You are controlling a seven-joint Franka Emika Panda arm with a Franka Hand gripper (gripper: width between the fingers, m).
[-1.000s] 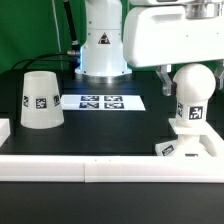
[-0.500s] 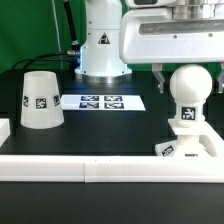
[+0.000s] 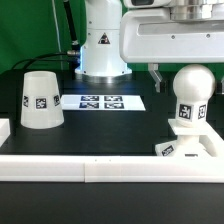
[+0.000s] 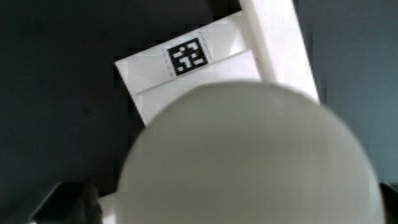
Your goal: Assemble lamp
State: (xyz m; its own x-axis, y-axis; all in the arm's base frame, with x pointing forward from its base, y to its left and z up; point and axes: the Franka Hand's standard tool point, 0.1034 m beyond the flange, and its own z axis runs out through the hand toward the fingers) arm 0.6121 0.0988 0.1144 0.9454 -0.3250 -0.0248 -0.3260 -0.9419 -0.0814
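Note:
The round bulb (image 3: 192, 84) stands upright on its stem in the low blocky base (image 3: 186, 148) at the exterior view's right. My gripper (image 3: 188, 70) hangs just above the bulb. Its left finger (image 3: 155, 74) is clear of the bulb's side, and the jaws stand open and empty. In the wrist view the bulb (image 4: 240, 155) fills most of the picture, with the tagged base (image 4: 187, 62) beyond it. The cone shade (image 3: 40, 99) sits wide end down at the exterior view's left, far from the gripper.
The marker board (image 3: 100, 101) lies at mid table in front of the white robot pedestal (image 3: 101, 45). A white rail (image 3: 90, 167) runs along the front edge. A small white block (image 3: 4, 128) sits at the far left.
The gripper has opened slightly. The bulb stays standing in the base. The shade has not moved.

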